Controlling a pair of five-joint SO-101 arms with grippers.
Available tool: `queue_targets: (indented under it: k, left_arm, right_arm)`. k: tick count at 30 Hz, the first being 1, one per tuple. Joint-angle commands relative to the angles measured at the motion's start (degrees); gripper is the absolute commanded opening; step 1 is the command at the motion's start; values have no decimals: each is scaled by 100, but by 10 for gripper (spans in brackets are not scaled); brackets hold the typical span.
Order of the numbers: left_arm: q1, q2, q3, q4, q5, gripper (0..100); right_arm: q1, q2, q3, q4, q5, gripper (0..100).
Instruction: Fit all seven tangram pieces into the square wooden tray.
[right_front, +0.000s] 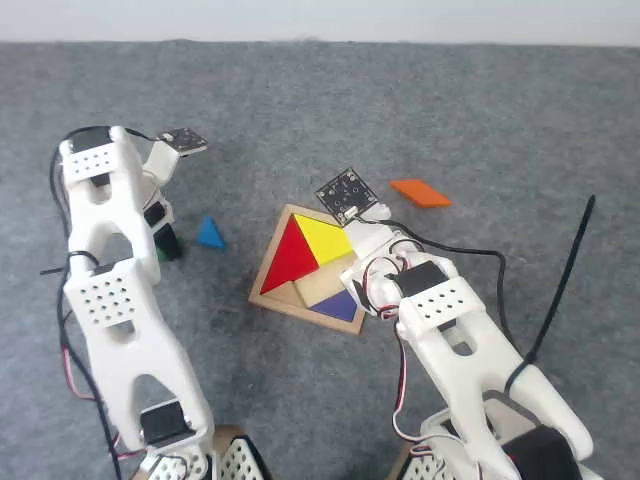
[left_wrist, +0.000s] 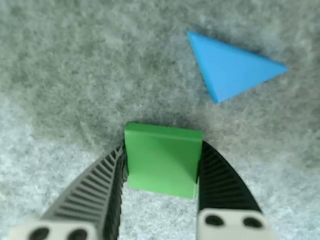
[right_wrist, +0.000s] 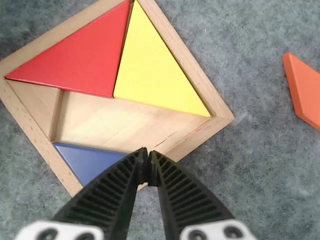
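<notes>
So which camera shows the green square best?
The left wrist view: the green square piece is held close up by the left gripper. The high view gives a green sliver beside that arm; the right wrist view faces the tray.

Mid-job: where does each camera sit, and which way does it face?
High view: fixed above the grey table, looking down on the white arms and the square wooden tray.
Left wrist view: on the left arm, looking down past the left gripper, shut on the green square piece, to the light blue triangle.
Right wrist view: on the right arm, looking down past the shut right gripper at the tray.
Shared: high and right wrist views both show tray and orange parallelogram.
</notes>
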Motion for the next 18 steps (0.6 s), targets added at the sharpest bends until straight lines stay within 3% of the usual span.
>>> queue_targets:
  k: [1,10,18]
  left_arm:
    - [-35,-589,-31,246,0,54]
    - [44,-1503,251,255,211,54]
    - [703,-2927,1349,246,571,54]
  right_arm:
    - [75,-321,-44,-66,-62,16]
    - [75,-321,-44,-75,-62,16]
    - [215,-374,-53,-48,-62,15]
